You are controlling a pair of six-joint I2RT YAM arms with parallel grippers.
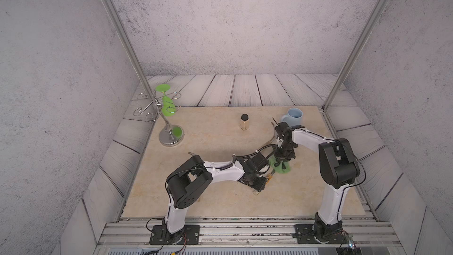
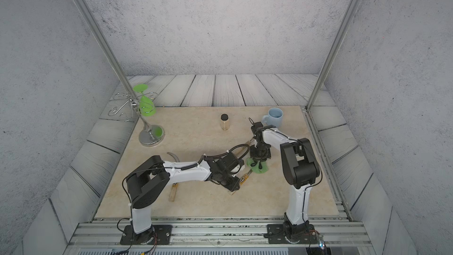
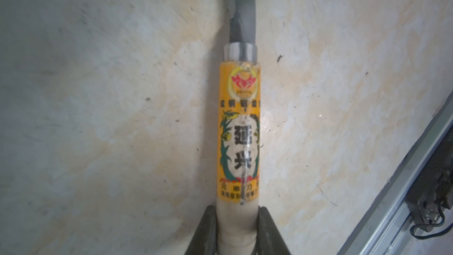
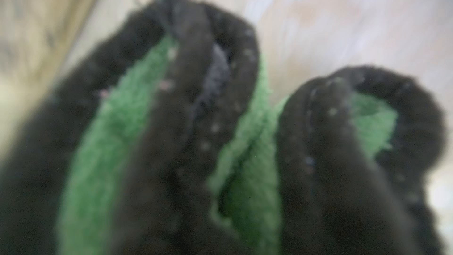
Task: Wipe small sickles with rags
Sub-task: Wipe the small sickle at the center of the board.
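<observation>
My left gripper (image 3: 237,226) is shut on the pale wooden handle of a small sickle (image 3: 239,131) with a yellow label; in both top views this sickle (image 1: 269,176) (image 2: 244,179) lies low over the beige mat. Its grey blade runs under the green rag (image 1: 282,168) (image 2: 257,166). My right gripper (image 1: 280,163) (image 2: 257,162) points down, shut on the bunched rag (image 4: 245,168), whose dark edging fills the right wrist view and hides the fingers. A second sickle (image 2: 173,190) lies partly under the left arm. A third sickle (image 1: 272,132) lies behind the right wrist.
A chrome rack (image 1: 169,133) with green goblets (image 1: 166,105) stands at the back left. A small jar with a black lid (image 1: 244,121) and a pale blue mug (image 1: 294,116) stand at the back. Aluminium rails (image 1: 245,229) run along the front edge.
</observation>
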